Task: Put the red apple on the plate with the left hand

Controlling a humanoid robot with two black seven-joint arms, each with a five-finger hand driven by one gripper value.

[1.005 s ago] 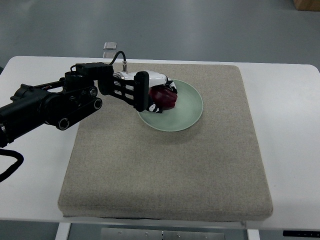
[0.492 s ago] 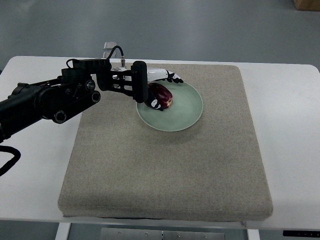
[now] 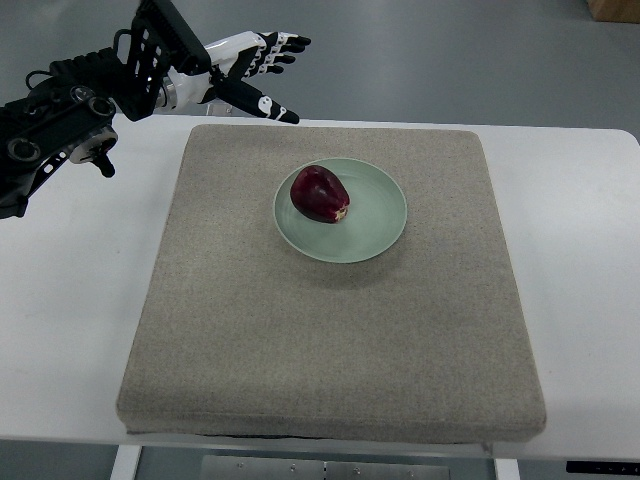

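**Kid:** Left hand [image 3: 250,70] first! Where is it?

**Helper:** Up in the far left corner, above the back edge of the desk [image 3: 590,260]. Its fingers are spread wide and it holds nothing. It is well apart from the plate.

**Kid:** Now tell me the big things, then the small ones.

**Helper:** The white desk is the biggest. A tan mat [image 3: 330,340] lies on it and covers most of the middle. The black arm [image 3: 70,120] comes in from the left side. Then comes the plate [image 3: 375,225], round and pale green, on the far half of the mat. The apple [image 3: 319,193] is the smallest. It is dark red.

**Kid:** Where is the apple?

**Helper:** It sits on the plate, on the left part of it, near the rim. Nothing touches it.

**Kid:** So is the job done?

**Helper:** I think so. The apple is on the plate and the hand is empty and far from it. This looks like the very last step, the pulling away.

**Kid:** What should happen next?

**Helper:** Not much, I guess. The arm only needs to go to a rest place, and stay high so it does not bump the plate. The apple looks tipped on its side, so a knock could roll it.

**Kid:** And the other hand?

**Helper:** I cannot see it at all.
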